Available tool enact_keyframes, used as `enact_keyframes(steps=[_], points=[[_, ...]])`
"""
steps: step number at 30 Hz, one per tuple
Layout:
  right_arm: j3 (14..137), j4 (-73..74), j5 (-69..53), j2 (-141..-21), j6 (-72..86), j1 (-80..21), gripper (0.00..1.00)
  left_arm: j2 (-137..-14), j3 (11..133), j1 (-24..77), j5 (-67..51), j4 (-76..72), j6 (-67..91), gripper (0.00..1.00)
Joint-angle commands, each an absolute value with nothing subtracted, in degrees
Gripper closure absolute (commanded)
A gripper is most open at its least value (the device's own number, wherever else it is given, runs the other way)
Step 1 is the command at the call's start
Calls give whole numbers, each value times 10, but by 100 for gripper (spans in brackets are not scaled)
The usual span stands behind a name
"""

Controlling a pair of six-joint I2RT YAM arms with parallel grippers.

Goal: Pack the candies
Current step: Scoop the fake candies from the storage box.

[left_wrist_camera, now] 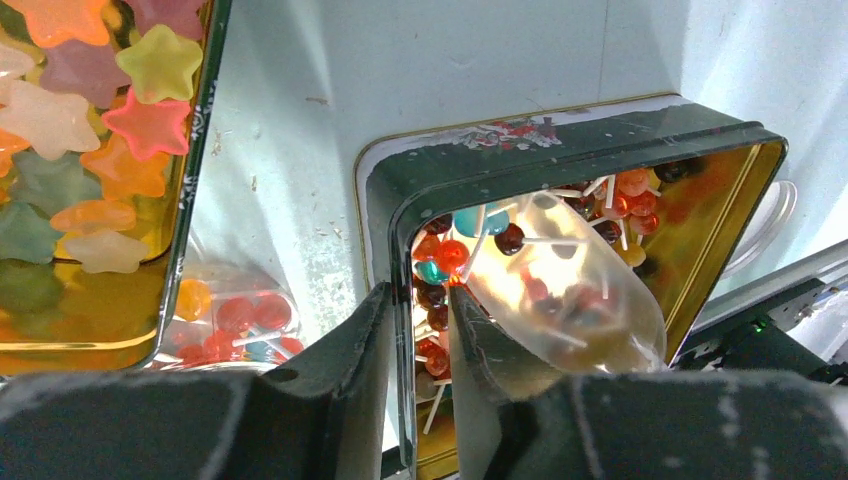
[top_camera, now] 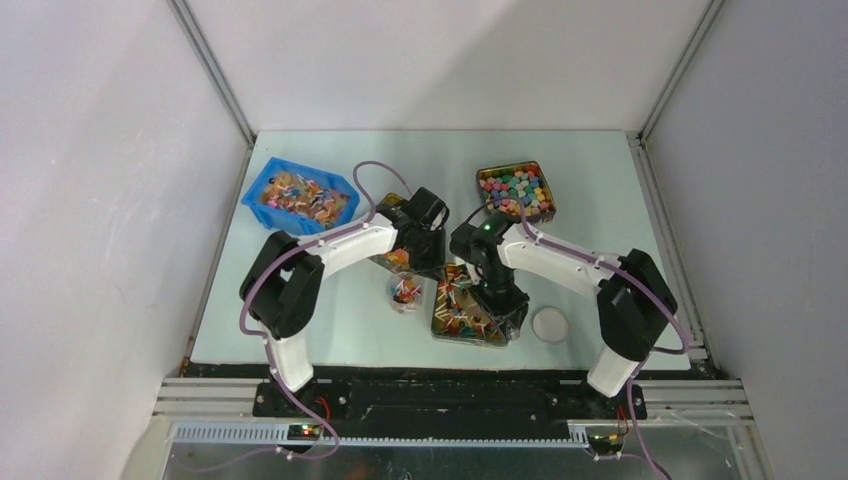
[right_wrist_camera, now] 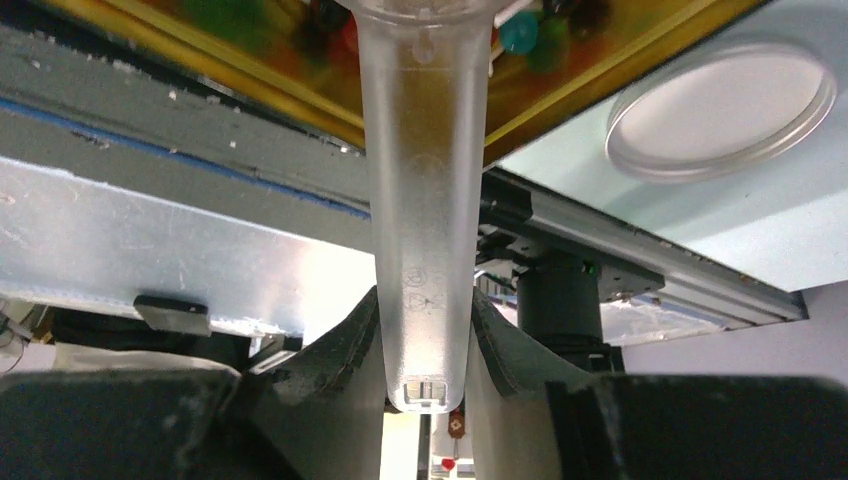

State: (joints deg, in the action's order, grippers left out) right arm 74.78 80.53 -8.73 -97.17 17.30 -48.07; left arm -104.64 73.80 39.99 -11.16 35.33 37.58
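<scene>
blue plastic bin (top_camera: 258, 186): far left of the pale green tabletop (top_camera: 600, 200), heaped with small mixed-colour sweets.
left pincer (left_wrist_camera: 420, 298): narrow gap, its fingers astride one wall of the dark rectangular tin with the gold inside (left_wrist_camera: 560, 125). One finger is outside and one inside. A slit shows beside the wall, so it is not clamped.
small clear round tub (left_wrist_camera: 240, 275): on the tabletop just left of the dark tin, with a few red and orange sweets in it.
candies (left_wrist_camera: 440, 255): tiny lollipops with red, blue and orange heads on thin white sticks. Most lie in the dark tin, and a few sit in the scoop's bowl.
translucent plastic scoop (right_wrist_camera: 425, 200): bowl tilted inside the dark tin.
right pincer (right_wrist_camera: 425, 300): closed on the scoop's handle.
gold tin of pastel star sweets (left_wrist_camera: 200, 130): far side, beyond the dark tin.
round clear lid (right_wrist_camera: 720, 110): flat on the tabletop, just right of the dark tin.
</scene>
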Motion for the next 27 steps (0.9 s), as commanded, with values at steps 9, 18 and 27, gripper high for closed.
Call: enact_keyframes(steps=[9,18,27], points=[[749,721,-59,-995,114,-482,100,-1028,739,398,-138,331,394,64],[734,631,-56,-978,122,-472,100,-1023,732,398,-138,329,397,63],[681,573,-54,-940,127,-472,100,-992,697,380,-160,290,425,59]])
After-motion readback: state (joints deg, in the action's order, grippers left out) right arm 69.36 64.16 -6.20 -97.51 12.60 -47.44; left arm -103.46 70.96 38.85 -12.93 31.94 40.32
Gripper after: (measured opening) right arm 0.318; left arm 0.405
